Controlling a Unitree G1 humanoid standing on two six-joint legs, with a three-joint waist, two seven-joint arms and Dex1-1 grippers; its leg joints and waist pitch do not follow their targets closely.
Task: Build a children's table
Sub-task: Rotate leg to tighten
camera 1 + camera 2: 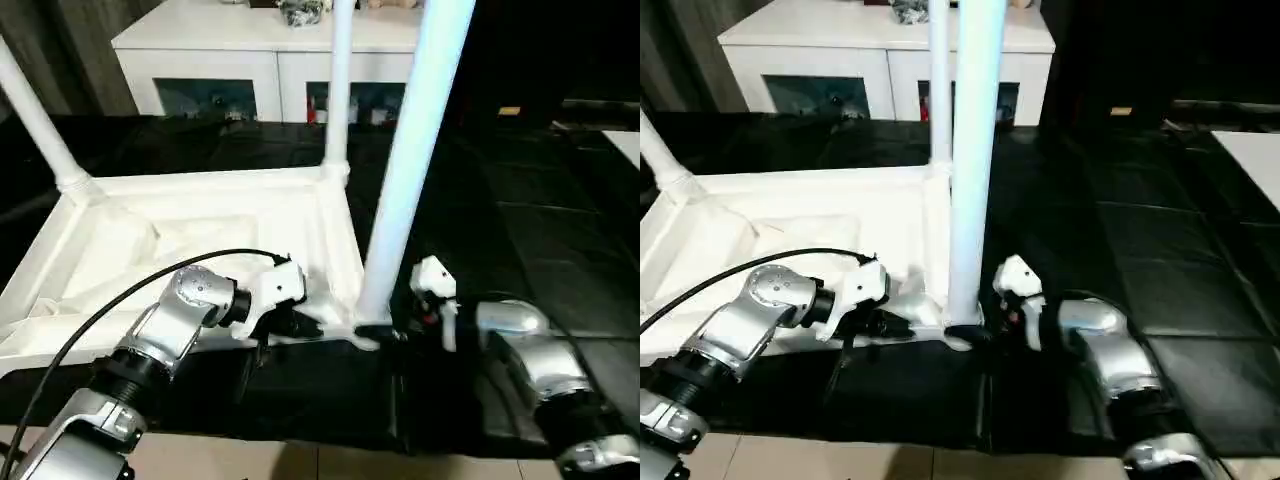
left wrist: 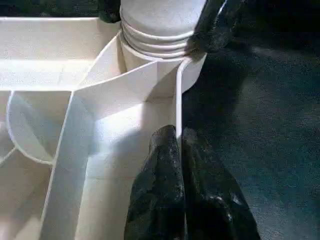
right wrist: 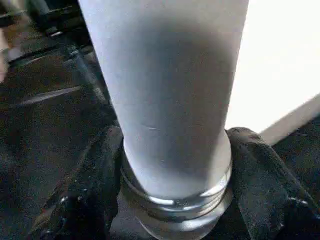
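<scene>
Upturned ribbed white plastic top (image 1: 200, 230), smooth tapered leg (image 1: 400, 200) seated in corner socket (image 2: 165, 55), right pincer (image 3: 170, 200) pinching leg base, left pincer (image 2: 179, 150) pinching top's rim.

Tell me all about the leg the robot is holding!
The leg is a long, smooth white plastic tube. It stands upright in the near corner socket of the upside-down tabletop, ridged rings showing at its base. The right gripper clamps those rings; the left gripper pinches the tabletop's rim nearby.
</scene>
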